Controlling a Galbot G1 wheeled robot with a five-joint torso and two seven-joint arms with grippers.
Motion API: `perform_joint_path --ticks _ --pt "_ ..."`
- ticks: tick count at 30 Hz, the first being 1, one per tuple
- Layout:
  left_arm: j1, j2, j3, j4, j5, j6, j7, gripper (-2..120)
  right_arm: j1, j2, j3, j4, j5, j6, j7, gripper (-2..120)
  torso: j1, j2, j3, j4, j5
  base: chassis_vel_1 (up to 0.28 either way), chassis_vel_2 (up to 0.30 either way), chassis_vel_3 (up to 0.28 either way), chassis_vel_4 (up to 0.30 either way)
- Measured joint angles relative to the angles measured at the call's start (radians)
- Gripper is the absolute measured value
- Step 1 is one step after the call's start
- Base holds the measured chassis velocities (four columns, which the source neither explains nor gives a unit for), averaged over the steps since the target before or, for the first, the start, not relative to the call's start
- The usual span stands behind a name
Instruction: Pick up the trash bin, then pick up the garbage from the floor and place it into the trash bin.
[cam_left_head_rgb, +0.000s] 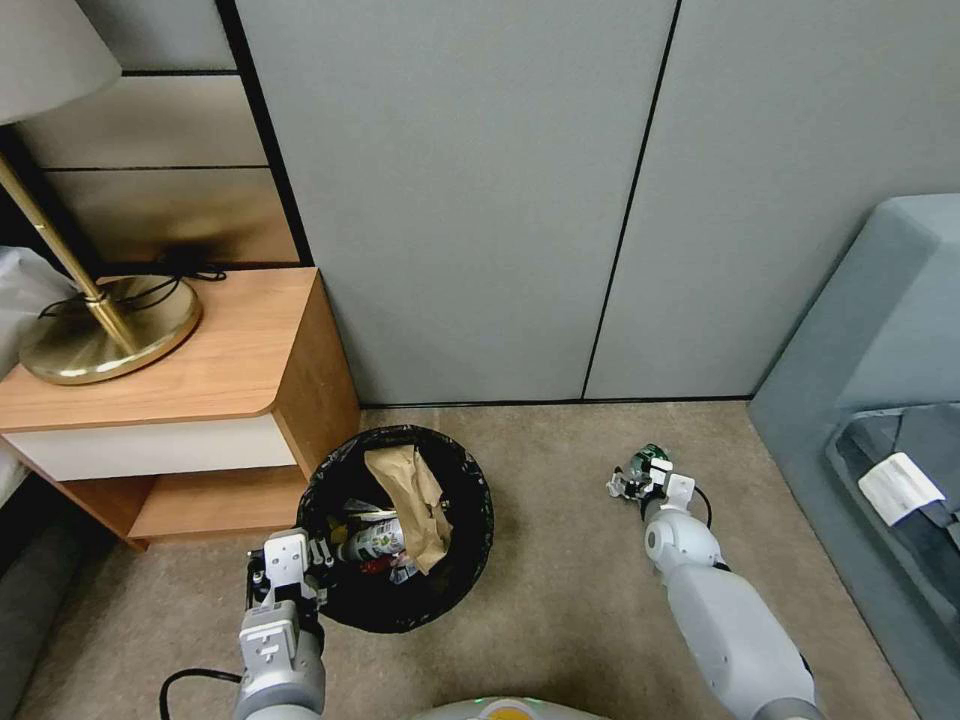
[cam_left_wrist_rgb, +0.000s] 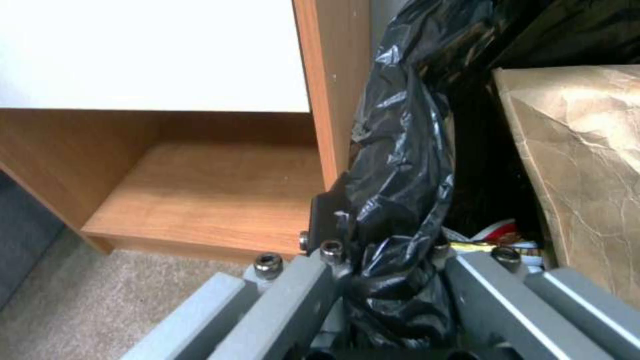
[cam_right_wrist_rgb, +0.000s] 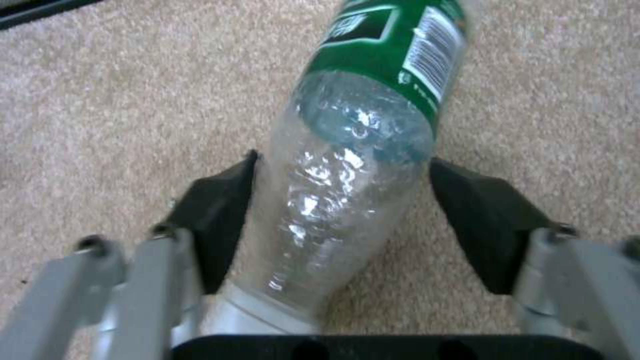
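Wooden nightstand (cam_left_head_rgb: 200, 400) stands at my far left, and just beside it sits the bin (cam_left_head_rgb: 470, 480), its black bag (cam_left_wrist_rgb: 400, 165) folded over the rim. My left gripper (cam_left_head_rgb: 300, 570) is clamped on that near rim, the bag pinched between its jaws. Inside lie a paper bag (cam_left_head_rgb: 415, 500) and other litter. Well to the right, on the carpet (cam_left_head_rgb: 560, 560), my right gripper (cam_right_wrist_rgb: 347, 200) straddles a clear bottle (cam_right_wrist_rgb: 360, 150): jaws wide, one pad either side, not yet pressing. Its long axis slants away rightward from the palm, cap end inward, so closing would pinch across its width, I judge.
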Motion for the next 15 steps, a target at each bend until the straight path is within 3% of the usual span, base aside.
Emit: perform_joint_path --ticks 9,15 --pt "0.0 0.0 0.0 0.0 0.0 0.0 0.0 1 0.009 -0.002 -0.003 0.004 -0.002 0.002 0.0 31 0.0 0.0 0.0 0.0 0.0 0.0 0.0 0.0 0.0" --pt "0.0 0.0 0.0 0.0 0.0 0.0 0.0 1 0.007 -0.004 -0.005 0.006 -0.007 0.009 0.0 17 0.0 0.0 0.0 0.0 0.0 0.0 0.0 0.0 0.0"
